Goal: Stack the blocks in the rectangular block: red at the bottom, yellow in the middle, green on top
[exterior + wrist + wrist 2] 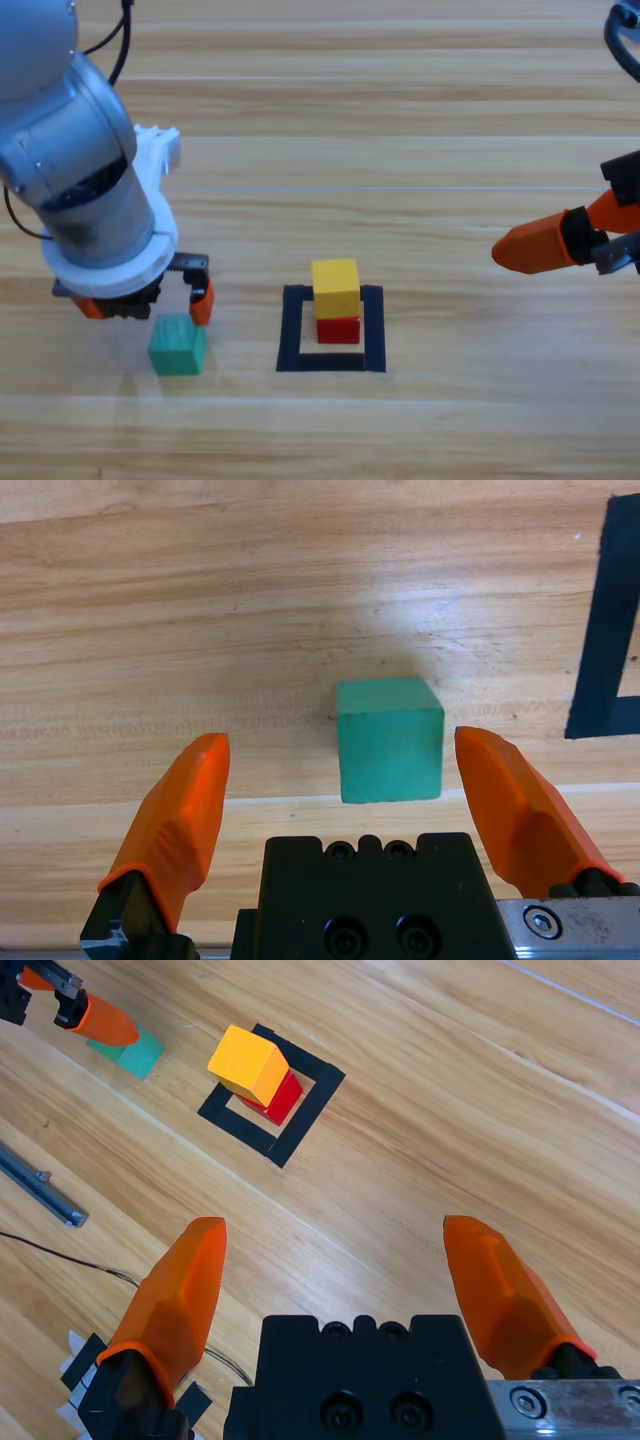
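Red cube (339, 329) sits inside the black tape outline (291, 328), toward its far half, edges roughly square to the tape. Yellow cube (336, 287) rests on top of the red one, faces aligned with it and not visibly twisted; from overhead it covers most of the red, leaving only the red's near face showing. In the right wrist view the same two-cube stack stands upright in the outline.

Green cube (179, 344) is on the wooden table (400, 150), left of the outline and well apart from it, flat on one face. Cubes have no long axis; the green one's sides lie nearly parallel to the tape, with a slight turn.

Left gripper (148, 304) is over the table just on the far side of the green cube. Left wrist view: jaws spread wide, wider than the cube, holding nothing. The cube lies ahead of the gripper body, between the lines of the two jaws, closer to the jaw on the picture's right and touching neither.

Right gripper (535, 243) is at the right edge, well apart from the stack, jaws wide apart and empty per its wrist view.
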Robot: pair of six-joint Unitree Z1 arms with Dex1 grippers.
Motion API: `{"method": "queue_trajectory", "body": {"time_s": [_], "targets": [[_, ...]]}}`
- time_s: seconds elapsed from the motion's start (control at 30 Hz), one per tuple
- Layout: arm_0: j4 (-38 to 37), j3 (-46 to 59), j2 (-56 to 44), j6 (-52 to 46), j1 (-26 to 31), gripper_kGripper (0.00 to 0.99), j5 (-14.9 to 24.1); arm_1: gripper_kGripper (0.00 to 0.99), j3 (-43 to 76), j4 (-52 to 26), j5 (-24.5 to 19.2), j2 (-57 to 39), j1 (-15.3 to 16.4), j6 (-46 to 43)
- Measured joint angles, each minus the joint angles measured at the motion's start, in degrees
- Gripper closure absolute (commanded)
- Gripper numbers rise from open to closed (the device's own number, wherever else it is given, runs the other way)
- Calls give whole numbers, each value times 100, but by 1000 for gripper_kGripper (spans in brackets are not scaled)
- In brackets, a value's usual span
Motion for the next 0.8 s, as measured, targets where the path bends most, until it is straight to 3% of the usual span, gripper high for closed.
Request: {"method": "queue_trajectory", "body": {"time_s": [0.8], "targets": [[-452, 104, 566, -93, -111, 56, -116, 33, 0, -2, -24, 214, 0, 14]]}}
